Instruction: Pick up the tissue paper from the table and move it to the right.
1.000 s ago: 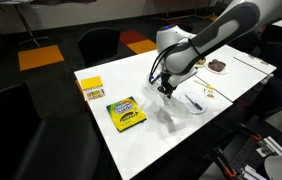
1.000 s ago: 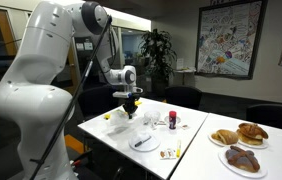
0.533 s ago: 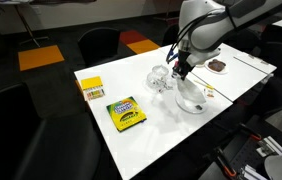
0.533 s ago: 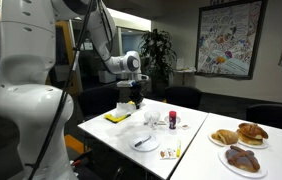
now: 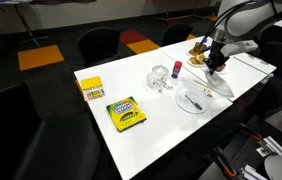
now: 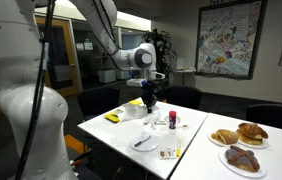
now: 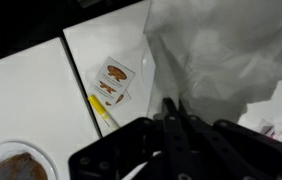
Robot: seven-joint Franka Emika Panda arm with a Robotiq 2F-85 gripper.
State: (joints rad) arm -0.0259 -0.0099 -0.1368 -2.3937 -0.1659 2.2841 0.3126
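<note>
The tissue paper [image 7: 221, 50], a thin white creased sheet, hangs from my gripper [image 7: 171, 112] and fills the upper right of the wrist view. The gripper's jaws are closed together on its top edge. In an exterior view the gripper [image 5: 216, 66] is above the right end of the long white table [image 5: 131, 145], with the tissue [image 5: 219, 81] a pale shape just under it. It also shows above the table's far part in an exterior view [image 6: 149, 98]; the tissue is hard to make out there.
A round white plate [image 5: 186, 107], a clear glassy object [image 5: 158, 78], a small red item [image 5: 177, 68], a yellow crayon box [image 5: 126, 113] and a smaller yellow box [image 5: 92, 88] are on the table. Plates of pastries [image 6: 239, 137] sit on a neighbouring table. Below the gripper lie a small card [image 7: 114, 78] and a yellow stick [image 7: 101, 108].
The gripper has lifted from beside the plate and travelled to the table's right end, carrying the tissue paper with it.
</note>
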